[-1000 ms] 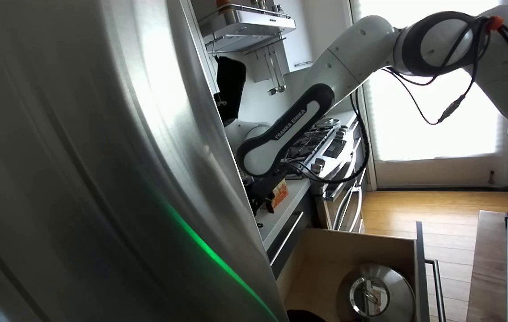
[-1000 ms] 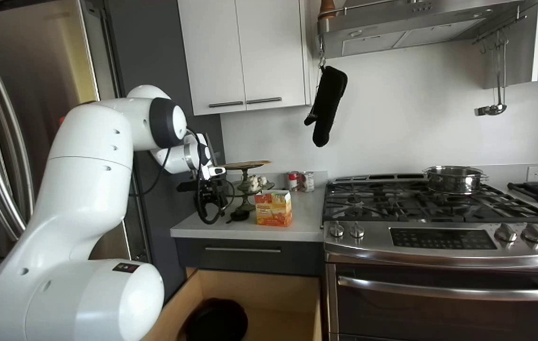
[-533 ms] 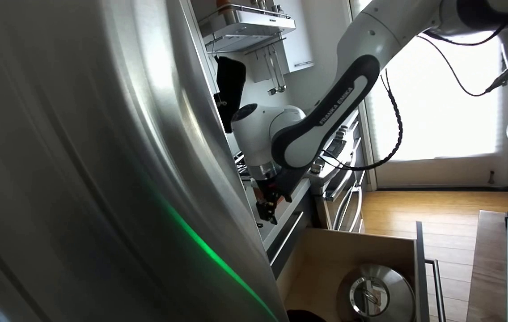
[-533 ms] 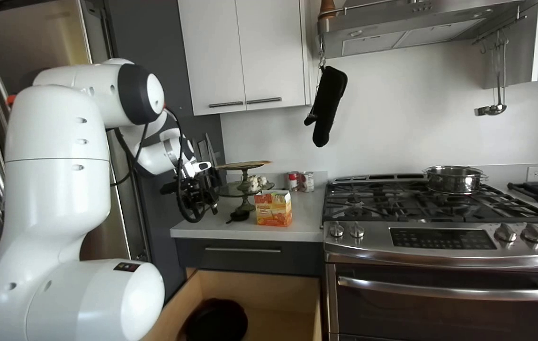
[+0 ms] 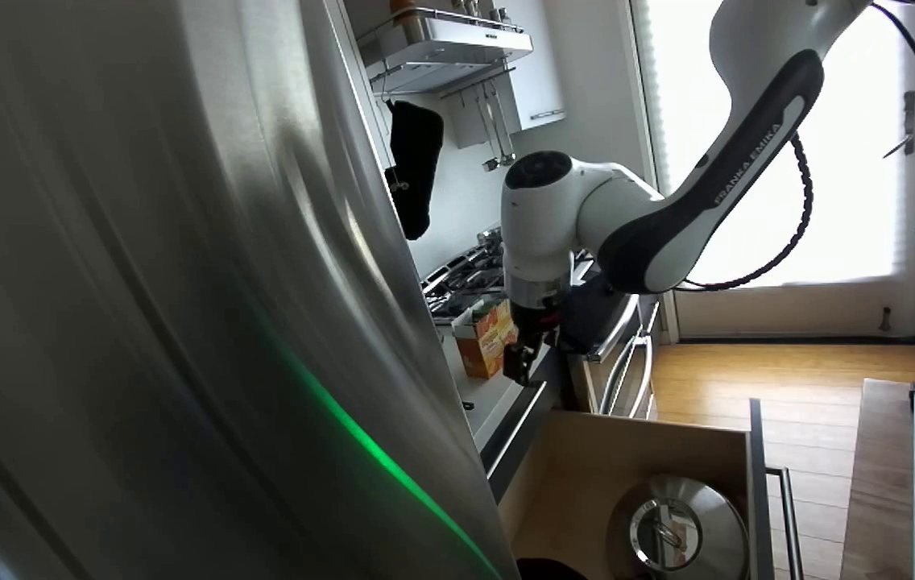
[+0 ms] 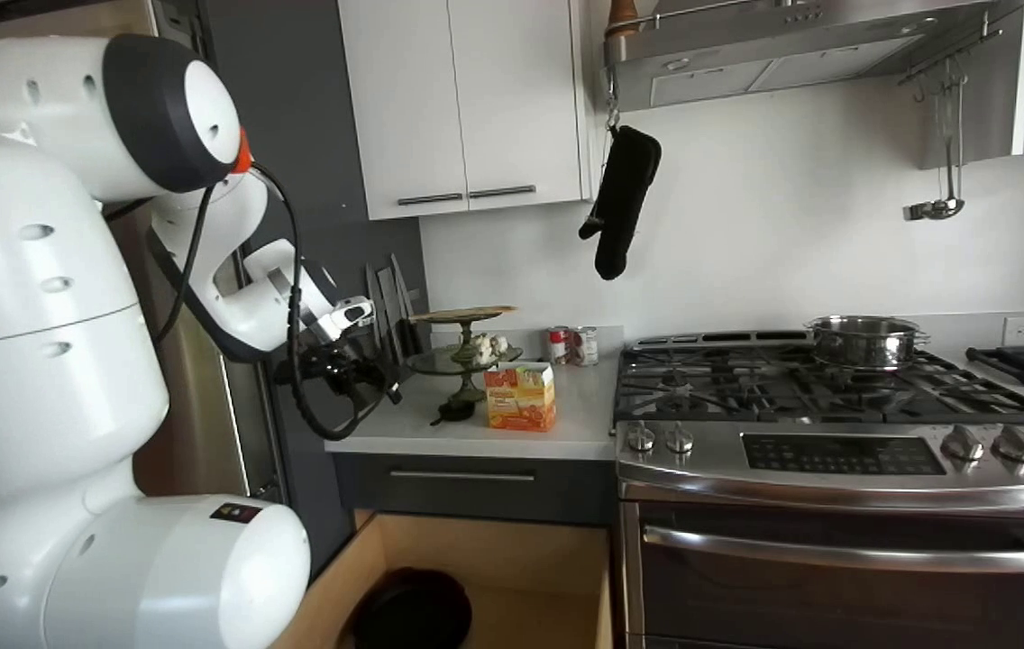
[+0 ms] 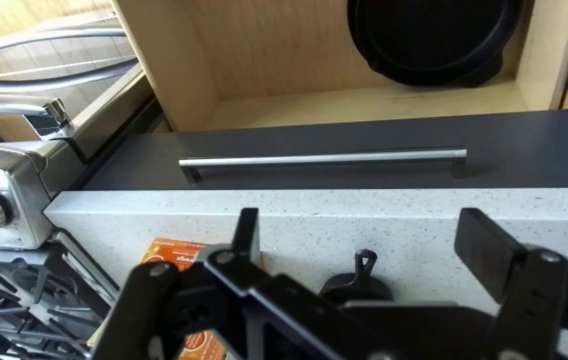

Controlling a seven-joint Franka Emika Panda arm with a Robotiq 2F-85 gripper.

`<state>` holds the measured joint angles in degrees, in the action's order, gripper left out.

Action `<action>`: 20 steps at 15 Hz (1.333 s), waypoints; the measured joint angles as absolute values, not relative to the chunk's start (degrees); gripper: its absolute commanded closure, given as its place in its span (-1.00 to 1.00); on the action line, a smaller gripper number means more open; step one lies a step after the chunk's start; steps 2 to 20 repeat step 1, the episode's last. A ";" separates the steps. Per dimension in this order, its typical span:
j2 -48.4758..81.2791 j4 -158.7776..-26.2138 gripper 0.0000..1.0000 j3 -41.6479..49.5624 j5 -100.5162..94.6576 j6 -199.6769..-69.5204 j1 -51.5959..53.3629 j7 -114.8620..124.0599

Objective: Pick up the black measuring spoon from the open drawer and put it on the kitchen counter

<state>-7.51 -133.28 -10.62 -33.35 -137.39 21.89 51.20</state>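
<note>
In an exterior view the window (image 5: pixel 852 209) glares white (badly overexposed) and the steel fridge (image 5: pixel 184 306) carries 1 green streak (image 5: pixel 369 444); in the wrist view the kitchen counter (image 7: pixel 314 240) is bright.

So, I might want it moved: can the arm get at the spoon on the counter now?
Probably yes: the gripper stands open, and the spoon has its handle uncovered, pointing at the front edge of the counter. The cake stand behind and box beside may crowd the approach.

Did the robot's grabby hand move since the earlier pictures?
Yes. In an exterior view, the gripper has moved left across the picture, farther from the stove.
</note>
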 measured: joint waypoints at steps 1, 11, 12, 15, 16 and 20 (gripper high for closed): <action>-8.59 -134.44 -1.00 -10.86 -33.46 -137.69 21.69 51.45; -8.59 -134.44 -1.00 -10.86 -33.46 -137.69 21.69 51.45; -8.59 -134.44 -1.00 -10.86 -33.46 -137.69 21.69 51.45; -8.59 -134.44 -1.00 -10.86 -33.46 -137.69 21.69 51.45; -8.59 -134.44 -1.00 -10.86 -33.46 -137.69 21.69 51.45; -8.59 -134.44 -1.00 -10.86 -33.46 -137.69 21.69 51.45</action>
